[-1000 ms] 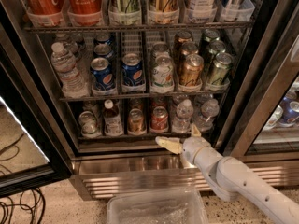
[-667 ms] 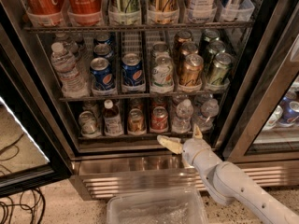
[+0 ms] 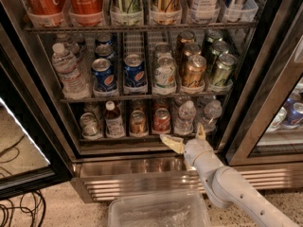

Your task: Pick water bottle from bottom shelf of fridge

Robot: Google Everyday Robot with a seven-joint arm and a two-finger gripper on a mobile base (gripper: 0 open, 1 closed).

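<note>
The fridge [image 3: 265, 74] stands open with wire racks of drinks. On the bottom shelf [image 3: 123, 140] stand two small clear water bottles with white caps, one [image 3: 185, 118] left of the other [image 3: 209, 115]. My gripper [image 3: 185, 137] is open at the shelf's front lip, just below and in front of the left water bottle. One cream finger [image 3: 171, 143] points left and the other [image 3: 200, 131] points up between the two bottles. It holds nothing.
Also on the bottom shelf are cans [image 3: 161, 119] and a white-capped bottle with a light label [image 3: 113, 119]. A taller labelled bottle [image 3: 67, 70] stands on the middle rack. A clear plastic bin [image 3: 158, 212] sits on the floor below. The open door [image 3: 19, 136] is at left, with cables [image 3: 19, 214].
The gripper has moved slightly toward the bottom shelf, closer to the left water bottle. It is still open.
</note>
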